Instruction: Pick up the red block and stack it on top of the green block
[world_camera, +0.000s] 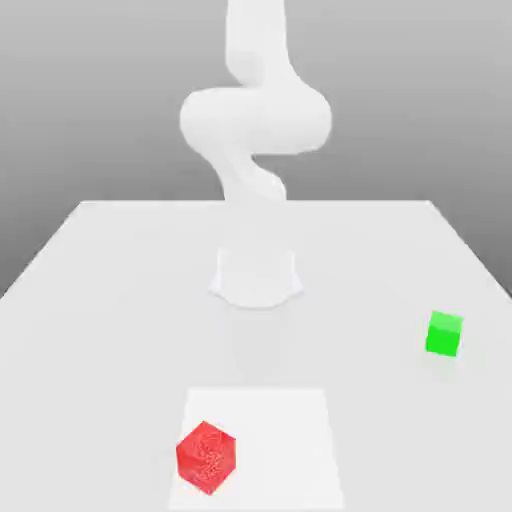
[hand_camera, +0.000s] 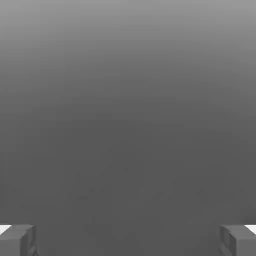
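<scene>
The red block (world_camera: 206, 457), a speckled cube, rests on a brighter white square patch (world_camera: 290, 420) near the table's front edge, towards the exterior view's left. Farther back, on the exterior view's right, the smaller green block (world_camera: 443, 333) stands alone on the table. The white arm (world_camera: 255, 120) rises from its base (world_camera: 256, 277) at the table's middle, well behind both blocks. In the hand view my gripper (hand_camera: 128, 241) is open, its grey fingertips (hand_camera: 17, 241) spread wide apart with nothing between them, facing a plain grey background.
The white table (world_camera: 120, 290) spreads wide around the arm's base. Its edges run off at both sides of the exterior view.
</scene>
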